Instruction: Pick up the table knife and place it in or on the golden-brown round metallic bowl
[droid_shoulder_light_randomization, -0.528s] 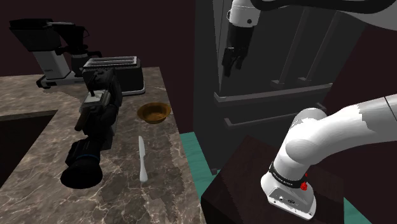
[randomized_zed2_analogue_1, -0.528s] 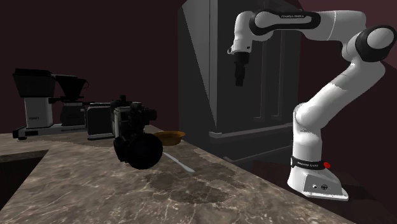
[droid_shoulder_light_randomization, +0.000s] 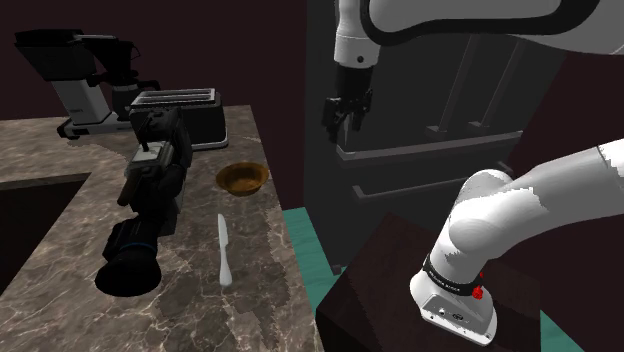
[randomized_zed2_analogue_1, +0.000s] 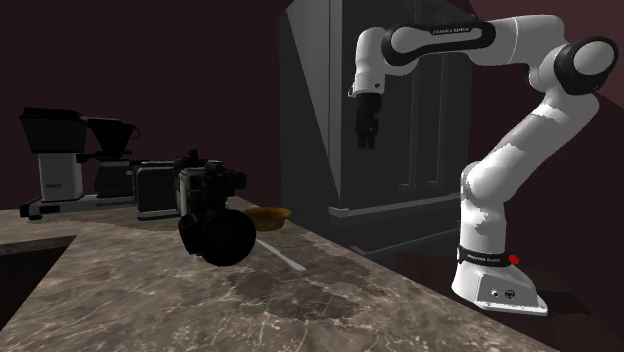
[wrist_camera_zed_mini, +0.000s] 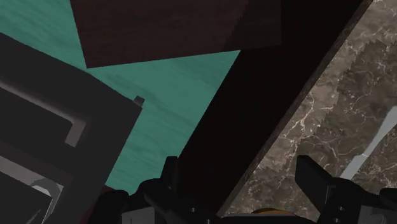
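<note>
Jaws are spread, nothing between them. They hang in the air off the table's (droid_shoulder_light_randomization: 262, 292) edge, over the teal floor (wrist_camera_zed_mini: 172, 108) and in front of the dark cabinet (droid_shoulder_light_randomization: 420, 130).

The table knife (droid_shoulder_light_randomization: 222, 250) lies flat on the table, well below the jaws and well apart from them, out on the table side. In the wrist view it is the pale strip (wrist_camera_zed_mini: 375, 143) beyond one finger. It lies alone on bare marble, so my guess is you can come straight down on it.

The golden-brown bowl (droid_shoulder_light_randomization: 242, 177) sits upright on the table just past the knife's far end, near it but not touching. It is also below the jaws and closer to them than the knife is. The carry should be short once the knife is lifted.

The black video camera stands upright on the far side of the knife from the jaws. The toaster (droid_shoulder_light_randomization: 185, 112) and coffee maker (droid_shoulder_light_randomization: 80, 80) stand further back. Watch the camera on the descent, it is the nearest clutter.

Compared with half a second ago, the arm (droid_shoulder_light_randomization: 470, 20) has swung the jaws lower and closer to the table. Knife, bowl and appliances have not moved. I read this as an approach under way with the grasp not yet started.
</note>
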